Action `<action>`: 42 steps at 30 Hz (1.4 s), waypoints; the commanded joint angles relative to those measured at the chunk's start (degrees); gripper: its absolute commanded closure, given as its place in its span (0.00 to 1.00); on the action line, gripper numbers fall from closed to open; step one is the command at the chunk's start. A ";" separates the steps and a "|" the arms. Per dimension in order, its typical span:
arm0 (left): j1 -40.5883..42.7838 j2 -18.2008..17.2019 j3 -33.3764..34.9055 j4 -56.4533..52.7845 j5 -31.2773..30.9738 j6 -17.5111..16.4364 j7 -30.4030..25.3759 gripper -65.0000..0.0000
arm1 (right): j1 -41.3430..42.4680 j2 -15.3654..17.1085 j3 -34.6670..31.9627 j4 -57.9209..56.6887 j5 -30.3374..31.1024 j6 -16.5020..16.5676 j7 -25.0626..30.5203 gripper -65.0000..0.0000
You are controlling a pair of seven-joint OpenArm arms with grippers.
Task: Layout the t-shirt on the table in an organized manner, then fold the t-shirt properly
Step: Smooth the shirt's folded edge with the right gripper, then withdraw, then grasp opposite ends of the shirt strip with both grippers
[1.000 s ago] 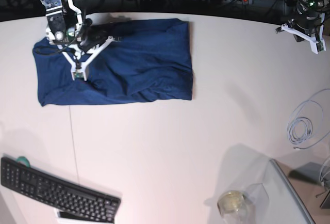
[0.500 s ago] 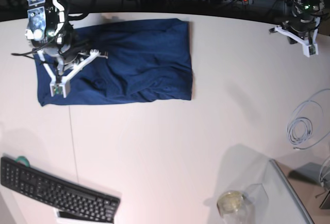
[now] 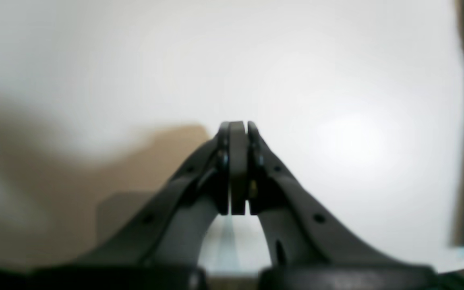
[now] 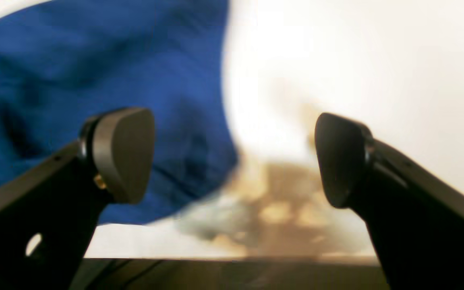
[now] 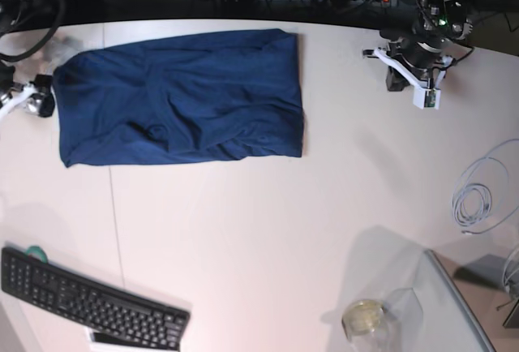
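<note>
The dark navy t-shirt lies in a rough rectangle on the white table, toward its far left, with wrinkles across the middle. My right gripper hangs open just off the shirt's left edge, nothing between its fingers. In the right wrist view the t-shirt fills the upper left. In the base view that arm is blurred at the left border. My left gripper is shut and empty over bare table. In the base view the left gripper is well right of the shirt.
A black keyboard lies at the near left. A coiled white cable sits at the right edge. A grey tray and a glass jar stand at the near right. A thin seam crosses the table.
My right gripper has left the shirt's left part, swung out past its left edge and opened. My left arm has moved inward along the far edge, staying shut.
</note>
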 commanded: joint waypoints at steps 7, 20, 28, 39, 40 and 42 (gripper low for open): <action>-1.64 -0.23 6.38 -9.07 5.27 0.09 -12.99 1.00 | 5.12 5.52 -0.05 -14.76 1.50 0.73 1.12 0.18; -9.12 3.64 9.10 -19.97 15.47 0.18 -19.14 1.00 | 3.36 0.43 -9.37 -15.11 1.59 0.73 1.56 0.19; -13.95 3.91 20.97 -23.49 14.76 0.80 -19.14 1.00 | 3.36 -0.45 -9.37 -15.11 1.59 0.73 1.56 0.25; -16.76 5.05 27.83 -23.93 14.85 4.93 -19.05 1.00 | 4.86 -0.45 -9.37 -15.11 1.59 0.73 1.56 0.72; -16.94 5.05 28.44 -23.66 14.85 4.93 -18.97 1.00 | 5.21 -0.45 -9.37 -15.11 1.59 0.73 1.56 0.80; -16.94 5.05 28.80 -23.49 14.85 4.93 -18.88 1.00 | 5.47 -0.37 -9.46 -14.67 1.59 0.73 1.12 0.97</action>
